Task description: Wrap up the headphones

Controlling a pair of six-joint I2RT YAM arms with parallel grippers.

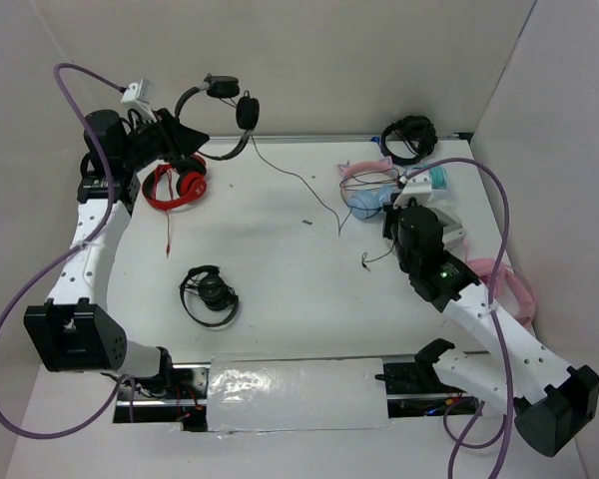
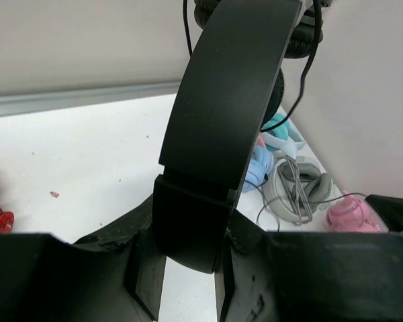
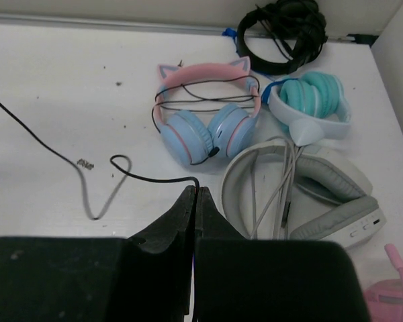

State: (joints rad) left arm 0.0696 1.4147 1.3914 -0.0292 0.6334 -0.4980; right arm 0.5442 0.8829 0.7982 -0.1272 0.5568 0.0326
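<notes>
The headphones (image 1: pixel 223 98) hang in the air at the back left, ear pads toward the rear wall. My left gripper (image 1: pixel 180 135) is shut on their black headband (image 2: pixel 228 100), which stands up between the jaws of this gripper (image 2: pixel 188 268) in the left wrist view. Their thin black cable (image 1: pixel 298 180) trails down across the table to the right. My right gripper (image 1: pixel 387 226) is shut on that cable (image 3: pixel 148 178) near its loose end; the wrist view has the gripper (image 3: pixel 195 194) pinching it well above the table.
A red pair (image 1: pixel 175 187) lies under the left arm and a compact black pair (image 1: pixel 210 294) sits front-left. At the right are pink-and-blue cat-ear headphones (image 3: pixel 201 121), a teal pair (image 3: pixel 312 100), a grey pair (image 3: pixel 309 188), a black pair (image 3: pixel 282 33) and a pink pair (image 1: pixel 504 284).
</notes>
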